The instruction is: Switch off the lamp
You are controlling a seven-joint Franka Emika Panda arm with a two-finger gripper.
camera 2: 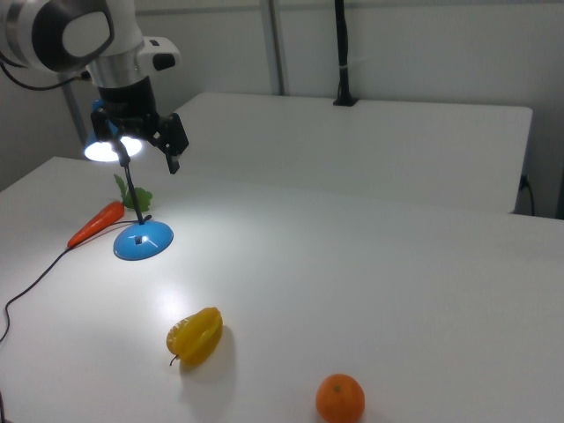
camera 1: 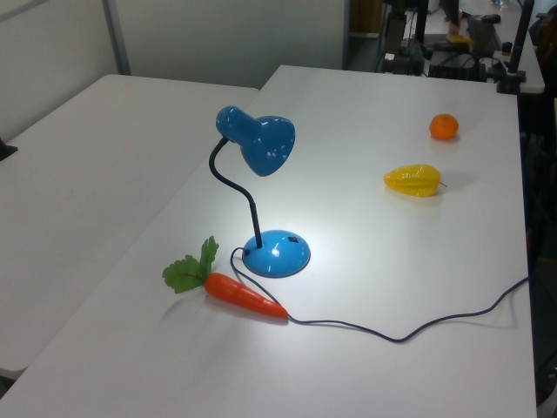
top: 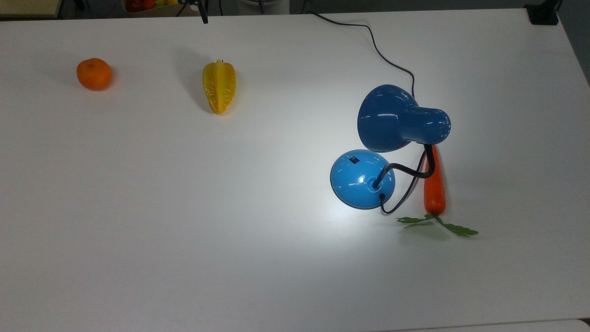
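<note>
Lamp (top: 392, 147) lit beside carrot (top: 434, 184); no readable writing.

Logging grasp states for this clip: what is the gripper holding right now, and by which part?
Nothing. The gripper hangs open in the air with nothing between its fingers; the lit lamp stands free on the table.

White table (top: 138, 207); second white table (camera 1: 78, 157) adjacent; pale wall (camera 2: 423, 44) behind.

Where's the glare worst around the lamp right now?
Top view: bright pool on the table beside the lamp base, and highlights on its dome. Left view: the same pool around the base. Right view: the lit bulb blows out white.
</note>
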